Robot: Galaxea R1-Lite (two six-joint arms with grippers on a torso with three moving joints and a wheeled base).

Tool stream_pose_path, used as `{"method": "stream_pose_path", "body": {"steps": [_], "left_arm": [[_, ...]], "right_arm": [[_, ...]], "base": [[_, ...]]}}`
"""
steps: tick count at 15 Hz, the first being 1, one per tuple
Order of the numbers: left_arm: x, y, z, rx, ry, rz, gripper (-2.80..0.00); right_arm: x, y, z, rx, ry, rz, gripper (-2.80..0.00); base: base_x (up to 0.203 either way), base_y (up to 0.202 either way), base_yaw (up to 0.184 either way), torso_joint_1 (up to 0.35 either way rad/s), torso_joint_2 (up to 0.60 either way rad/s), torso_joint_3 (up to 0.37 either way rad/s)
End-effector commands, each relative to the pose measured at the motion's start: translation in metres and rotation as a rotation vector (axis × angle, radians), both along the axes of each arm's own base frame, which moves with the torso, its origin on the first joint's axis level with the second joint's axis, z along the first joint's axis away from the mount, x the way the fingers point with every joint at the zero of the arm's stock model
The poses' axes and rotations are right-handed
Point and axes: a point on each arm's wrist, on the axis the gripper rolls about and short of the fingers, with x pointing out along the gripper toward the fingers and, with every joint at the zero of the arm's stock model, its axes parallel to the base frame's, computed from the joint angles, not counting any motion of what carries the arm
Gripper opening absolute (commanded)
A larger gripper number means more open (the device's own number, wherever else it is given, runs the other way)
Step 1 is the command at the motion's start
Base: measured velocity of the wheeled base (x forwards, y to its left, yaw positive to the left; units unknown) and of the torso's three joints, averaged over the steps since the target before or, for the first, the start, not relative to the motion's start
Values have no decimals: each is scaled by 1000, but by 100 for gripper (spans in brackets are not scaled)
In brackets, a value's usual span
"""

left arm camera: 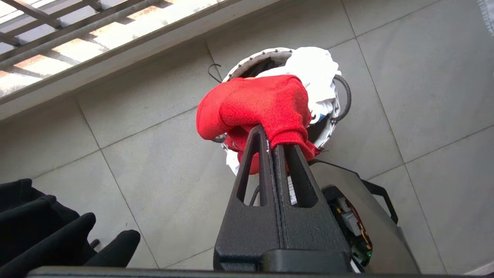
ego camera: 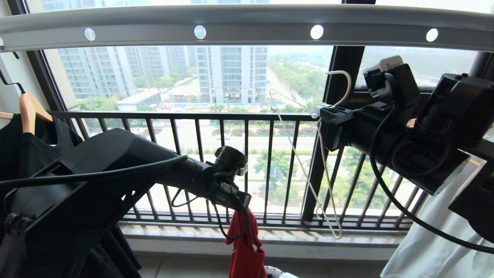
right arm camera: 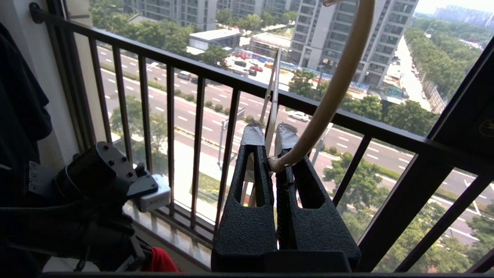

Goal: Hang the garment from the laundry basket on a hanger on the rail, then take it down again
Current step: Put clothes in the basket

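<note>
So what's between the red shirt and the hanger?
Only window railing behind; the head view shows bare air between the red shirt and the hanger.

The left arm [ego camera: 115, 170] is stretched out low, well below the rail [ego camera: 247, 23], and is angled downward at the wrist. The left gripper [left arm camera: 272, 141] is pointed down, far beneath the rail, and its fingers [left arm camera: 254, 162] are pressed together on a fold of the garment [left arm camera: 254, 106], which is held hanging from them. The right arm [ego camera: 424, 135] is raised higher, nearer the rail but still under it, and is reached across at about level. The right gripper [right arm camera: 270, 141] is clamped on the hanger [right arm camera: 335, 85] at the base of its hook, and the hanger is held below the rail, clear of it.
</note>
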Motion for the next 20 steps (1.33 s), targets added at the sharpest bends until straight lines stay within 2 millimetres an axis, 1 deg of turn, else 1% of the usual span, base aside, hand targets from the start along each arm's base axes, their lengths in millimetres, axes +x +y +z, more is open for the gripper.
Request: {"method": "stream_pose_path", "body": {"steps": [1, 4, 8, 9, 15, 17, 18, 20], "left_arm": [[0, -5, -21, 28, 41, -8, -280], [-1, -5, -30, 63, 47, 9, -280], [-1, -5, -32, 71, 50, 13, -280], [0, -5, -32, 70, 47, 13, 0], [-2, -4, -24, 67, 30, 17, 0], [-10, 3, -14, 87, 19, 39, 0], [-17, 8, -8, 90, 21, 44, -280], [-39, 23, 7, 97, 28, 47, -280]], "right_arm": [[-2, -1, 2, 4, -9, -2, -280], [-2, -3, 3, 7, -13, -5, -280], [-3, -3, 4, 7, -13, -5, -280], [-3, -3, 4, 7, -13, -5, -280], [-3, -3, 4, 7, -13, -5, -280], [-2, -3, 3, 5, -10, -5, -280], [-2, -3, 2, 4, -9, -4, -280], [1, -1, -3, -4, 5, -3, -280]], "base": [[0, 0, 0, 0, 0, 0], [0, 0, 0, 0, 0, 0], [0, 0, 0, 0, 0, 0], [0, 0, 0, 0, 0, 0], [0, 0, 0, 0, 0, 0], [0, 0, 0, 0, 0, 0], [0, 0, 0, 0, 0, 0], [0, 0, 0, 0, 0, 0]]}}
